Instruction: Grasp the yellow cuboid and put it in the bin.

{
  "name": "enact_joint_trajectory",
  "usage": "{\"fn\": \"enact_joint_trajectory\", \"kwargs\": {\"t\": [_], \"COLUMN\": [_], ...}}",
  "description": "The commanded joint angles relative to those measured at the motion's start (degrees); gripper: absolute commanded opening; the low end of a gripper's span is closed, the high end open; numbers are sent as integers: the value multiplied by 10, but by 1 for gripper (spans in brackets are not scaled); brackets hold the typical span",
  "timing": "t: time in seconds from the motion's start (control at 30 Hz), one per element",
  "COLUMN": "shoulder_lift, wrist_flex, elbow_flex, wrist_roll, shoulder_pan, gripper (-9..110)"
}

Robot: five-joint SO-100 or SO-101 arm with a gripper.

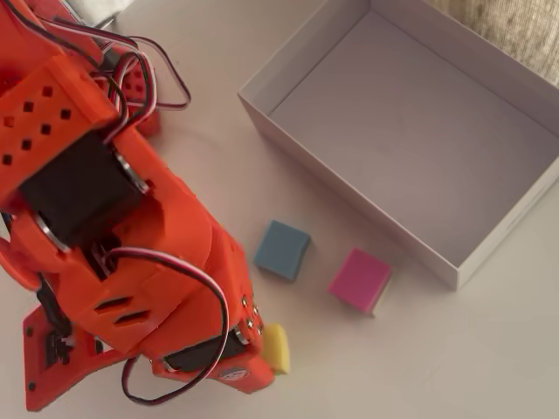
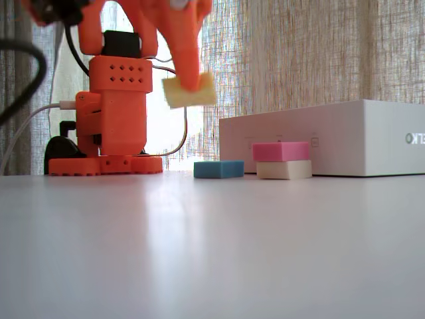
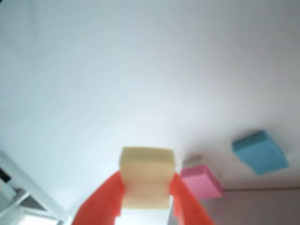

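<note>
The yellow cuboid is pinched between my orange fingers in the wrist view. My gripper is shut on it. The fixed view shows the yellow cuboid hanging well above the table, held by the gripper. From overhead only a sliver of the yellow cuboid peeks out beside the arm; the gripper tips are hidden under the arm there. The bin, a shallow white box, lies at the upper right of the overhead view, and its side wall shows in the fixed view.
A blue block and a pink block lie on the table between the arm and the bin. The fixed view shows the pink block resting on a cream layer. The arm's orange base stands at the back left.
</note>
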Motion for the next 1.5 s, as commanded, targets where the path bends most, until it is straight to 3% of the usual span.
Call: {"fn": "enact_joint_trajectory", "kwargs": {"t": [0.0, 0.13, 0.27, 0.5, 0.6, 0.73, 0.83, 1.0, 1.2, 1.37, 1.47], "shoulder_lift": [100, 183, 203, 207, 250, 309, 379, 504, 697, 774, 773], "wrist_flex": [14, 23, 74, -25, -97, -131, -187, -295, -395, -291, -216], "elbow_flex": [-71, -77, -56, 104, 202, 280, 349, 438, 469, 495, 506], "wrist_roll": [-123, -248, -298, -348, -349, -349, -350, -352, -346, -306, -292], "shoulder_pan": [-80, -211, -338, -409, -407, -408, -397, -365, -224, -92, -54], "gripper": [-8, -8, -8, -8, 3, 29, 43, 52, 38, 26, 25]}}
